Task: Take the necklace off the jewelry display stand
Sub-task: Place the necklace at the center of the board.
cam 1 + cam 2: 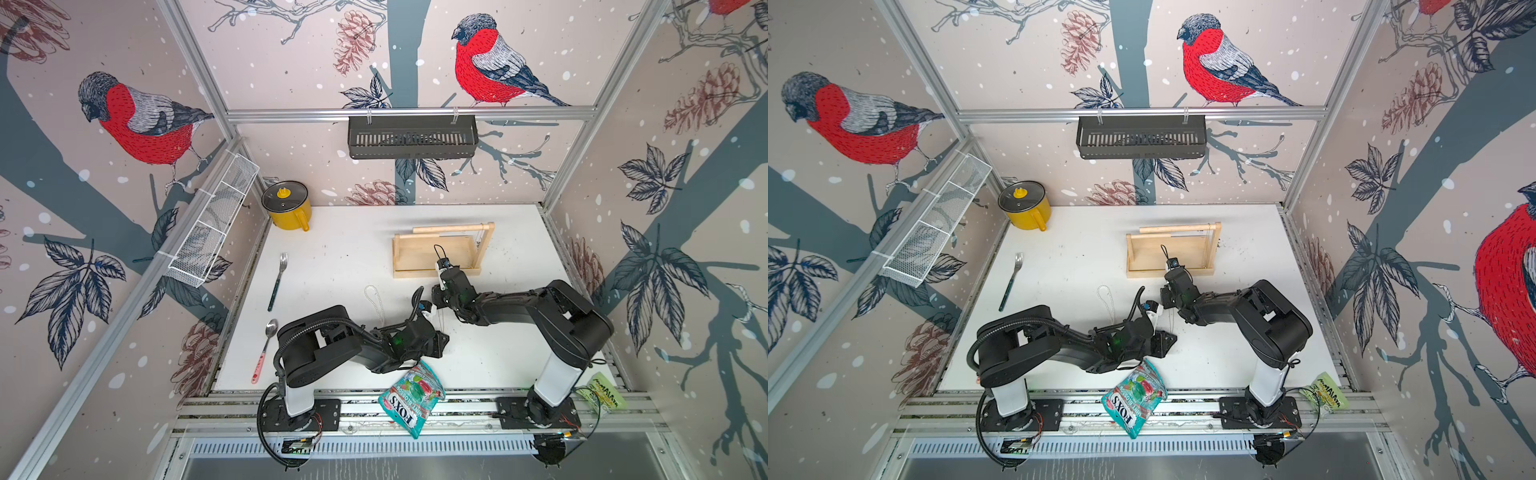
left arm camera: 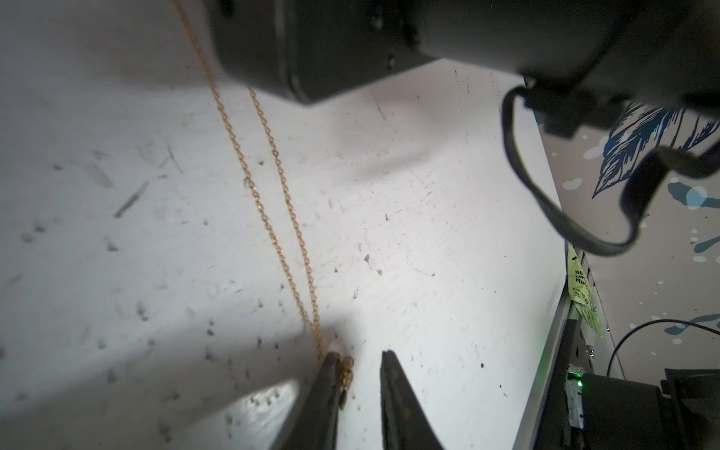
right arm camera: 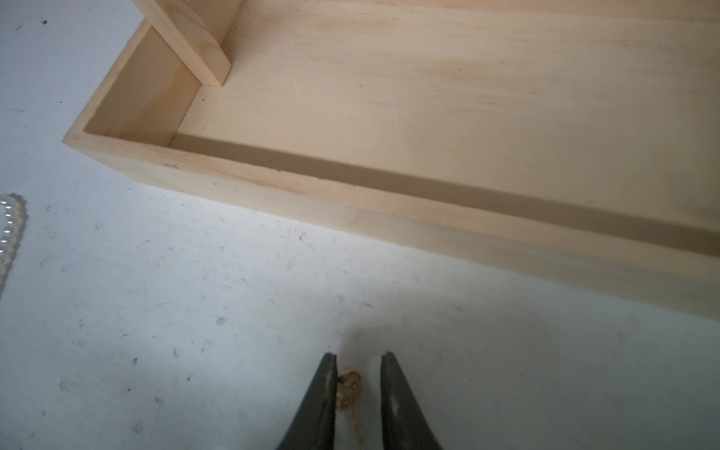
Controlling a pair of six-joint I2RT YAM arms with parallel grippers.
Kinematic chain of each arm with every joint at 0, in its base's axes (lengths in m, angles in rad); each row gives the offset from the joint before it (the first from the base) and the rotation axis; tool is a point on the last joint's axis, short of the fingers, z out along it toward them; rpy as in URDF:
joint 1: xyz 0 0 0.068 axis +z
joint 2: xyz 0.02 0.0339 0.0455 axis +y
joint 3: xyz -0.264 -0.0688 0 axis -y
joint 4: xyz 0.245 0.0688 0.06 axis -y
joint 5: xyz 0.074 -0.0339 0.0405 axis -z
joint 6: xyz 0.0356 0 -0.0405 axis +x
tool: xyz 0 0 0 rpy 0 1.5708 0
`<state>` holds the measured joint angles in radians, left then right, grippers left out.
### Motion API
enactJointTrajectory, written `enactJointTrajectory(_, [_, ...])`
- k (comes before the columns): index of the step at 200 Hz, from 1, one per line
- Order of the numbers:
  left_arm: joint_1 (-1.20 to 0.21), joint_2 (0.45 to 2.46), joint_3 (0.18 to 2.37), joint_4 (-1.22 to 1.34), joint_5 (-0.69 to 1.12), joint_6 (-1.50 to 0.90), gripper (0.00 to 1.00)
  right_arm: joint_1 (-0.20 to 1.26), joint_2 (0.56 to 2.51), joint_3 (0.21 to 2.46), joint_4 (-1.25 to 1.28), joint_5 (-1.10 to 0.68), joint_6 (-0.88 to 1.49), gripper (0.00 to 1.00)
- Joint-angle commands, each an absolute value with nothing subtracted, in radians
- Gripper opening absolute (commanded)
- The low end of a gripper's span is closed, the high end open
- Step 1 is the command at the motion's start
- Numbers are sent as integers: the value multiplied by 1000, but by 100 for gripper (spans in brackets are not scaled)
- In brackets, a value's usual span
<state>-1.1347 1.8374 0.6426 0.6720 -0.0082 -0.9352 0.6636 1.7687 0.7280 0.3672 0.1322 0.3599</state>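
The jewelry display stand [image 1: 415,273] [image 1: 1144,274] sits upright on the white bench [image 1: 353,249]. The gold chain necklace [image 2: 290,206] is off it, stretched as two nearly parallel strands on the bench just in front of the stand's front rim [image 3: 272,187], on the side facing the robot. At the end of the chain nearer the stand, the right gripper [image 3: 358,356] is parted, and a small bunch of links [image 3: 348,383] lies loose in the gap, close against one finger (nothing is pinched). At the end farther from the stand, the left gripper [image 2: 358,356] is likewise parted. There the chain's end [image 2: 346,370] rests against the inner face of one finger, while the other finger stands clear of it. A looped pearl strand [image 1: 374,299] [image 3: 11,233] lies on the bench in front of the stand's left corner, apart from the gold chain.
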Motion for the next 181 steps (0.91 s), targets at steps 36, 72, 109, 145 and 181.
enactJointTrajectory(36, [-1131, 1819, 631, 453, -66, -965, 39, 661, 1750, 754, 360, 144, 341, 42])
enactJointTrajectory(72, [-1131, 1782, 626, 428, -82, -960, 54, 661, 1689, 752, 330, 139, 341, 53])
enactJointTrajectory(109, [-1131, 1743, 627, 405, -94, -947, 66, 664, 1593, 738, 297, 135, 346, 60])
enactJointTrajectory(145, [-1131, 1725, 632, 394, -97, -937, 97, 664, 1514, 732, 260, 138, 347, 67])
enactJointTrajectory(181, [-1134, 1716, 622, 400, -98, -940, 97, 663, 1486, 732, 237, 140, 351, 72])
